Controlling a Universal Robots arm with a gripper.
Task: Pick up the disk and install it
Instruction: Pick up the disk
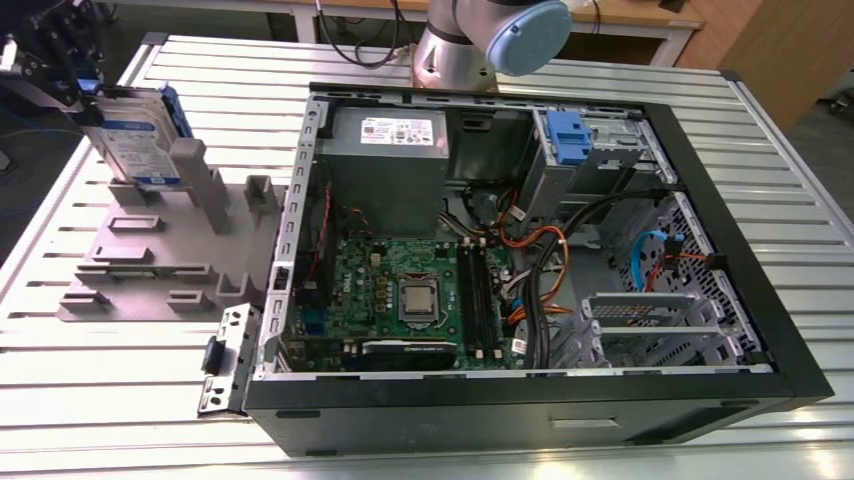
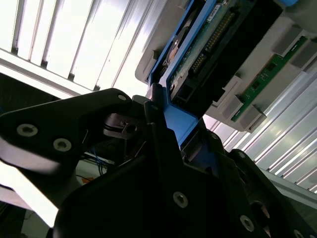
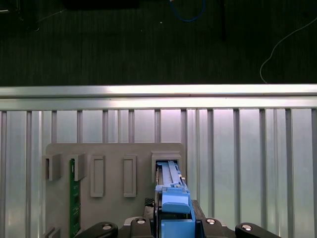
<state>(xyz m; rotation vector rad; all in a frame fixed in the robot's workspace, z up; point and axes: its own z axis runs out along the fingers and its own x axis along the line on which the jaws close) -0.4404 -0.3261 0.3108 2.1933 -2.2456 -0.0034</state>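
At the upper left of the exterior view you find the gripper clenched on the disk, which stands upright with its lower edge at a slot of the grey rack on the table. In the second wrist view the fingers press against the disk's blue carrier. Right of the rack lies the open case, with a spare carrier in its upper-right bay.

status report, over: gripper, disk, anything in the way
Gripper shut on the silver rectangular disk in its blue plastic carrier. Disk upright at the grey slotted fixture, outside the open black computer case. Nothing seen blocking it.
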